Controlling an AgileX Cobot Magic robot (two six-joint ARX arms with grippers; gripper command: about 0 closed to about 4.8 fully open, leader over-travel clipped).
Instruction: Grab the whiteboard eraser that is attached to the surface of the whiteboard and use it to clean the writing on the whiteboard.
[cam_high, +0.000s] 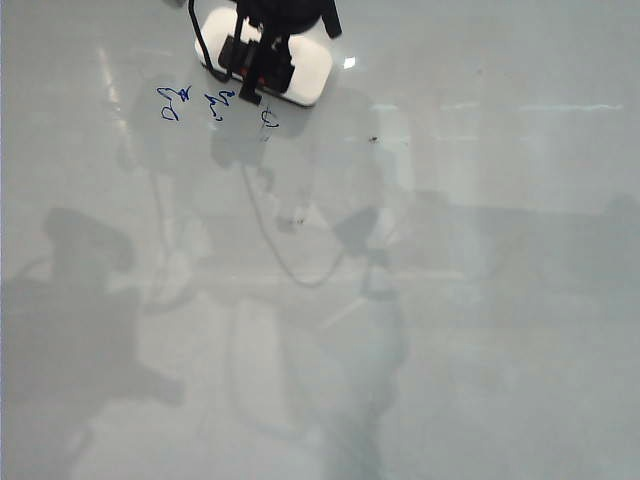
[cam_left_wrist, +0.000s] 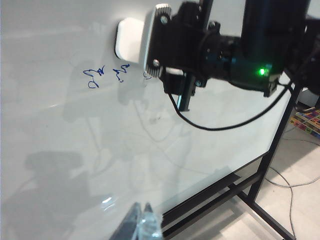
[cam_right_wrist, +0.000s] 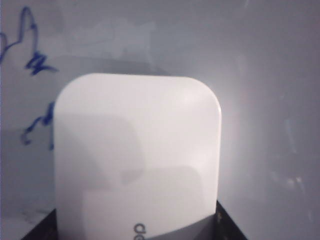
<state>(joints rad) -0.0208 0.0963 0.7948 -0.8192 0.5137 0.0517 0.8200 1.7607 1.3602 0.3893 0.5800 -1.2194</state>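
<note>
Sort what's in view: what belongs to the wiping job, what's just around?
Job: eraser in the right gripper; blue writing; whiteboard.
Just around: left gripper, idle, low by the board; black stand; cable; floor wires.

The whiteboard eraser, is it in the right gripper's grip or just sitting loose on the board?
In its grip: the right gripper is shut on the whiteboard eraser, by the writing on the whiteboard.
</note>
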